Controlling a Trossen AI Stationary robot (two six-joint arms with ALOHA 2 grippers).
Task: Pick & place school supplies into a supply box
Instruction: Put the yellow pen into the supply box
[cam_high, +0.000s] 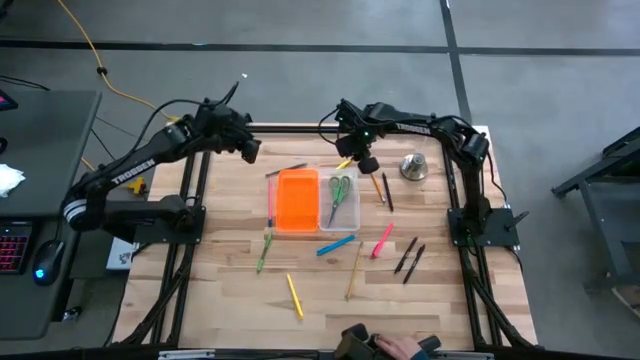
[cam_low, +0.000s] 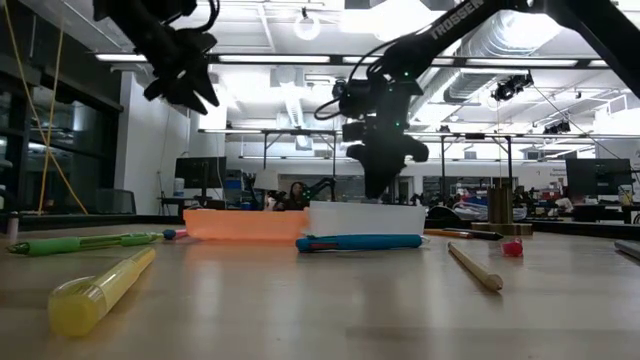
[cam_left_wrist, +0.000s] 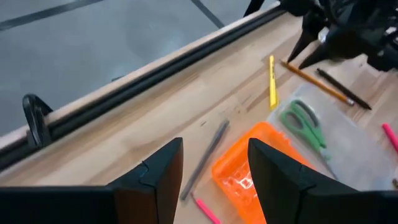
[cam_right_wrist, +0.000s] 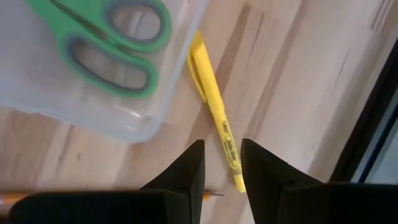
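The right arm's fingers (cam_right_wrist: 217, 163) are hovering parted over the yellow marker (cam_right_wrist: 214, 102), looking light, stiff and slick, best pinched mid-barrel, while the left arm's fingers (cam_left_wrist: 211, 168) are waiting open.

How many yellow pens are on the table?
2 that I can see: one yellow pen lies near the table's front edge, the other yellow pen lies beside the clear tray under the right gripper. Others may be hidden.
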